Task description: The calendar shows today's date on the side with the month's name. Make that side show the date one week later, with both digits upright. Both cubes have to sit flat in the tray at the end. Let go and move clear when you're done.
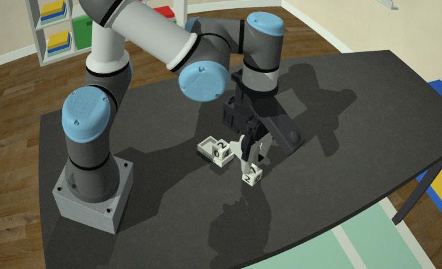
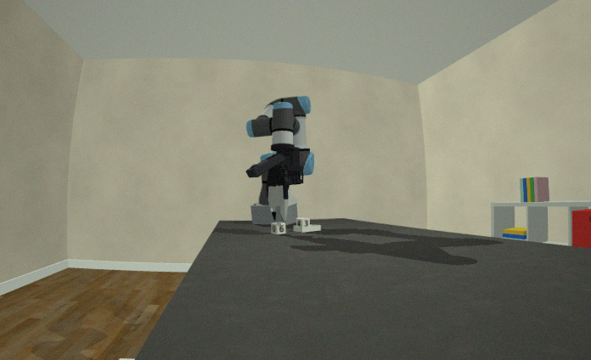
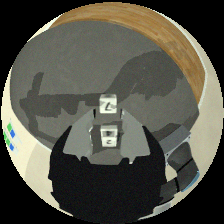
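The white tray has faint lettering on its long side in the top view. One cube sits in its right half, with 2 on top, 0 on the lettered side and 4 on the end; the left half is empty. The other cube lies flat on the table, with 7 on top and 2 and 0 on the sides facing the top camera. My gripper is partly open, pointing down. Its fingertips are close to this cube at its top, with nothing held.
The tray stands between the arm's base and the gripper, close beside the nearer finger. The table edge runs beyond the loose cube, on the side toward the top camera. A shelf stands behind the table.
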